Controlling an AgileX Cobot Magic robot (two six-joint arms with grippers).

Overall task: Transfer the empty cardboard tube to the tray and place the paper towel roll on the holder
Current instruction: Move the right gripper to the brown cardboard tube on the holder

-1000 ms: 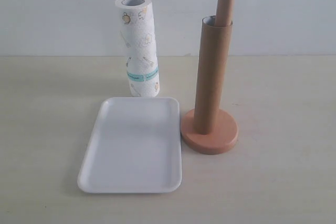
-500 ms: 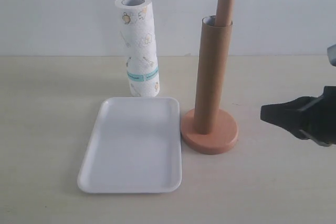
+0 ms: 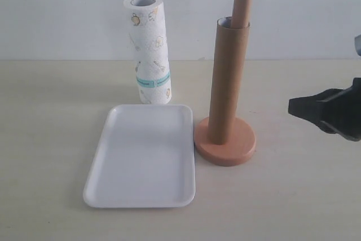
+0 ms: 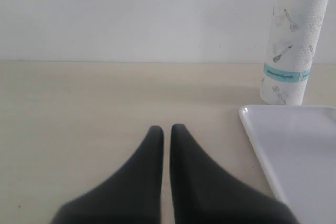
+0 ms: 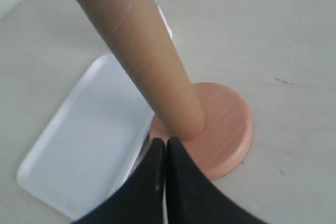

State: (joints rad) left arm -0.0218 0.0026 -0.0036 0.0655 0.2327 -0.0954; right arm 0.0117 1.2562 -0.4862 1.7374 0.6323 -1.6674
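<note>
The cardboard tube (image 3: 228, 80) stands upright on the holder (image 3: 225, 149), its long axis vertical and its open end facing up. It is slipped over the post (image 3: 242, 3), whose rounded top sticks out above it, and its foot rests on the round base (image 5: 226, 129).

The tray (image 3: 141, 162) lies flat on the bench (image 3: 304, 196) just beside the base. The paper towel roll (image 3: 150, 49) stands on end behind the tray.

The right gripper (image 3: 291, 107) reaches in level from the right edge. It points at the tube's lower half, well apart from it, with its fingers (image 5: 178, 182) pressed together.

The left gripper (image 4: 166, 129) appears only in its wrist view, well above the bench. Its fingers are closed to a thin slit and hold nothing, with the tray's corner near.
</note>
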